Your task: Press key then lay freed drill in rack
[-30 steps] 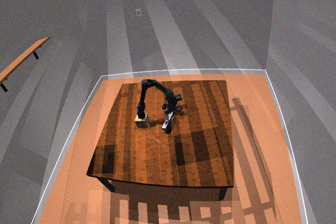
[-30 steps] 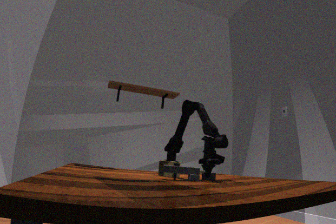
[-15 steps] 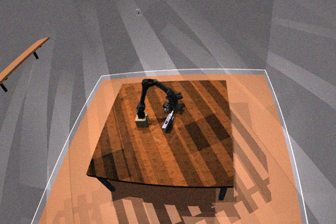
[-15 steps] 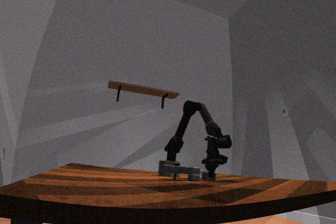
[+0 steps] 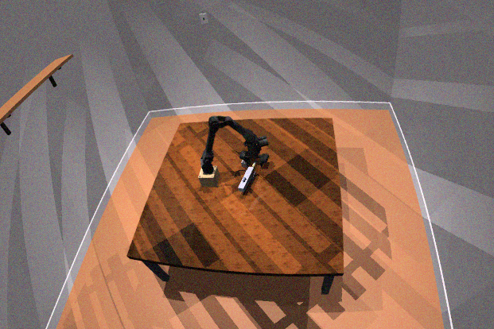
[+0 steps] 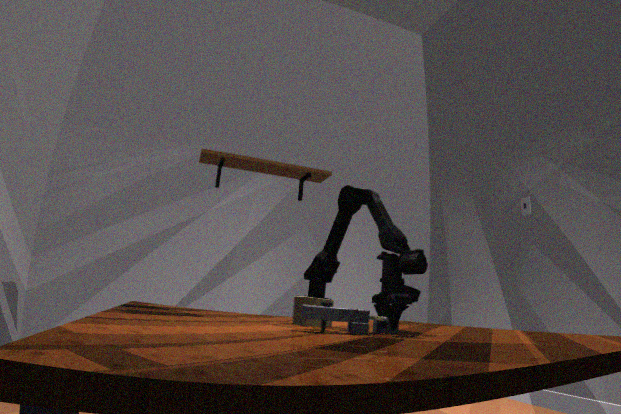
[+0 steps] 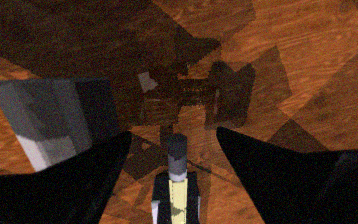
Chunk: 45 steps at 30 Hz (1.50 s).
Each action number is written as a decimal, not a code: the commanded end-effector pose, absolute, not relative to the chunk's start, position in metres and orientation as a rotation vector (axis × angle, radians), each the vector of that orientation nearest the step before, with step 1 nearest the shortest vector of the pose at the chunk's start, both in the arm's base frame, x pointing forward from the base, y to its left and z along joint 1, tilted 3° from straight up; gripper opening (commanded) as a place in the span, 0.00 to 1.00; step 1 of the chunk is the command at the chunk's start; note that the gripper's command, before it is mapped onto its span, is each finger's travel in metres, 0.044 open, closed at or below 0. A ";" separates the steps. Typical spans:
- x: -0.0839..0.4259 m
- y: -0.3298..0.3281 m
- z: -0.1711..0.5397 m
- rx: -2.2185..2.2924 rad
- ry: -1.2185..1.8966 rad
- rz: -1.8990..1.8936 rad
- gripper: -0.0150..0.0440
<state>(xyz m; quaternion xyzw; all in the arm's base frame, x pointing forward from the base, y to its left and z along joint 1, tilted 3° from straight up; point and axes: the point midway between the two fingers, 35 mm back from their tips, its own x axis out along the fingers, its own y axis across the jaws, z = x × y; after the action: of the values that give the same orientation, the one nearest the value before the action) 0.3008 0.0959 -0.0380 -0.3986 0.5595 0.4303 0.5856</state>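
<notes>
My gripper (image 5: 254,160) (image 6: 394,327) (image 7: 175,133) is open, pointing down close above the table, with nothing gripped between its fingers in the wrist view. A yellow rod (image 5: 254,164) (image 7: 178,197) with a grey collar and dark end sticks out of the far end of a long whitish block (image 5: 246,179) (image 6: 336,314). The rod's end points between the spread fingertips, apart from both. A grey block (image 5: 243,163) (image 6: 380,325) (image 7: 50,112) stands beside the left finger. I cannot tell which parts are the key, the drill or the rack.
The arm's base stands on a pale box (image 5: 208,176) (image 6: 299,311), left of the long block in the top view. A wooden shelf (image 5: 31,91) (image 6: 264,166) hangs on the wall, away from the table (image 5: 238,238) (image 6: 204,365). Striped shadows cross the scene.
</notes>
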 end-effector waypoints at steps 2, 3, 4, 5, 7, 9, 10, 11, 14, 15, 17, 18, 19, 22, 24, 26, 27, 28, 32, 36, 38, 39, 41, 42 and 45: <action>0.300 0.093 -0.039 -0.931 1.304 1.006 1.00; 0.300 0.092 -0.039 -0.931 1.304 1.006 1.00; 0.300 0.092 -0.040 -0.931 1.304 1.006 1.00; 0.299 0.091 -0.040 -0.931 1.304 1.006 1.00; 0.299 0.090 -0.040 -0.931 1.304 1.006 1.00; 0.299 0.089 -0.041 -0.932 1.304 1.006 1.00; 0.299 0.089 -0.041 -0.932 1.304 1.006 1.00; 0.299 0.088 -0.041 -0.932 1.304 1.006 1.00; 0.298 0.086 -0.042 -0.932 1.304 1.006 1.00; 0.298 0.086 -0.042 -0.932 1.304 1.006 1.00; 0.298 0.085 -0.042 -0.932 1.304 1.006 1.00; 0.298 0.084 -0.043 -0.932 1.304 1.006 1.00; 0.297 0.084 -0.043 -0.932 1.304 1.006 1.00; 0.297 0.083 -0.043 -0.932 1.304 1.006 1.00; 0.296 0.082 -0.044 -0.932 1.304 1.006 1.00; 0.298 0.083 -0.043 -0.929 1.305 1.001 0.91; 0.298 0.083 -0.043 -0.929 1.305 1.001 0.87; 0.298 0.083 -0.043 -0.929 1.305 1.001 0.82; 0.298 0.083 -0.043 -0.929 1.305 1.001 0.64; 0.298 0.083 -0.043 -0.929 1.305 1.001 0.47; 0.298 0.083 -0.043 -0.929 1.305 1.001 0.38; 0.298 0.083 -0.043 -0.929 1.305 1.001 0.33; 0.298 0.083 -0.043 -0.929 1.305 1.001 0.31; 0.298 0.083 -0.043 -0.929 1.305 1.001 0.30; 0.298 0.083 -0.043 -0.929 1.305 1.001 0.26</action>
<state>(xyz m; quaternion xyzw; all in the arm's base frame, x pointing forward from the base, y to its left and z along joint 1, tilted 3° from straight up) 0.2974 0.0831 -0.0429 -0.3981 0.5598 0.4300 0.5859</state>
